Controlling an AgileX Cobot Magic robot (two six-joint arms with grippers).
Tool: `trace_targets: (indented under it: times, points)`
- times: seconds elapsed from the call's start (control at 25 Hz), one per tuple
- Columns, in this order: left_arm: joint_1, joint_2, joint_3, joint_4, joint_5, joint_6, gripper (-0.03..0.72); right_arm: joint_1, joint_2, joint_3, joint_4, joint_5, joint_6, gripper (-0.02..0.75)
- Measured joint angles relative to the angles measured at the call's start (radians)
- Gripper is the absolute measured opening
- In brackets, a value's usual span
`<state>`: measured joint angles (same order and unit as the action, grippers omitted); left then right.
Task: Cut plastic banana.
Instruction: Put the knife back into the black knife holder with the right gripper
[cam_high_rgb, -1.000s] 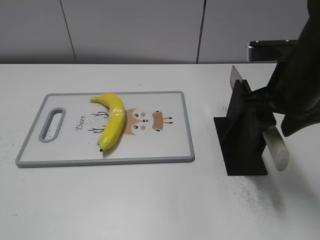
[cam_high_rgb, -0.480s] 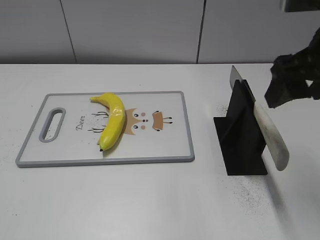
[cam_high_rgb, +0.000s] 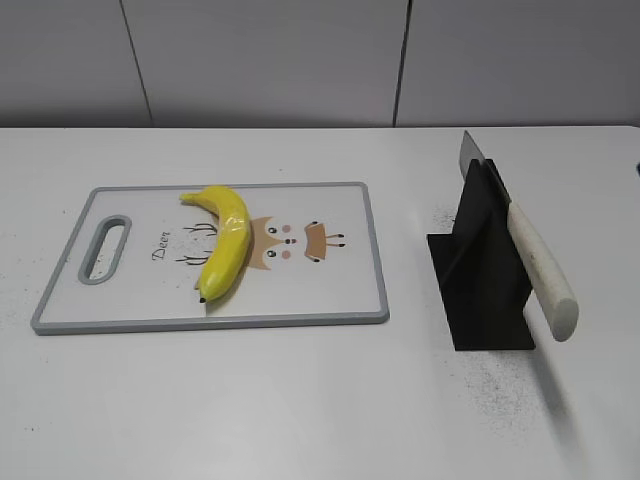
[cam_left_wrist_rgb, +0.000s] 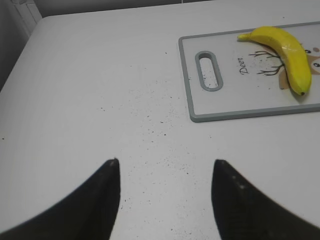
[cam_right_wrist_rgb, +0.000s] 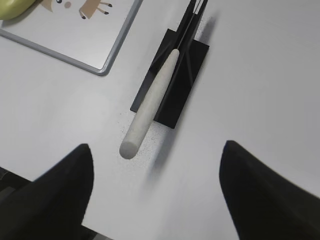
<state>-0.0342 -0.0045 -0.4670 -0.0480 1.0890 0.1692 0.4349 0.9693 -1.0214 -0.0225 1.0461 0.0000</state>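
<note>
The yellow plastic banana (cam_high_rgb: 224, 241) lies whole on the white, grey-rimmed cutting board (cam_high_rgb: 340, 290), left of its middle; it also shows in the left wrist view (cam_left_wrist_rgb: 287, 55). A knife with a pale handle (cam_high_rgb: 543, 270) rests slanted in a black stand (cam_high_rgb: 478, 270); the right wrist view shows the handle (cam_right_wrist_rgb: 150, 105) too. My left gripper (cam_left_wrist_rgb: 165, 165) is open and empty over bare table, left of the board. My right gripper (cam_right_wrist_rgb: 157, 150) is open and empty, above the table near the handle's end. Neither arm shows in the exterior view.
The board (cam_left_wrist_rgb: 235, 114) has a slot handle (cam_left_wrist_rgb: 208, 70) at its left end. The white table (cam_high_rgb: 300, 400) carries dark specks around the stand. A grey wall runs behind the table.
My right arm was at the knife handle a second ago, then lifted up and away to the right and left the exterior view. The knife stays in its stand. The banana has not moved.
</note>
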Motion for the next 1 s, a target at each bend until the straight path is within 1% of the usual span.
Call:
trace_targets:
  times: [0.32, 0.72, 0.88, 1.0]
  points:
    - [0.0, 0.0, 0.0, 0.0, 0.0, 0.0, 0.542, 0.0, -0.242, 0.167, 0.003, 0.003, -0.02, 0.59]
    - [0.0, 0.0, 0.0, 0.001, 0.0, 0.0, 0.542, 0.0, -0.51, 0.419, 0.004, 0.005, -0.022, 0.59]
    - [0.0, 0.0, 0.0, 0.001, 0.0, 0.0, 0.542, 0.0, -0.614, 0.49, 0.004, 0.005, -0.022, 0.59]
    - [0.0, 0.0, 0.0, 0.001, 0.0, 0.0, 0.542, 0.0, -0.686, 0.511, 0.004, 0.005, -0.022, 0.589]
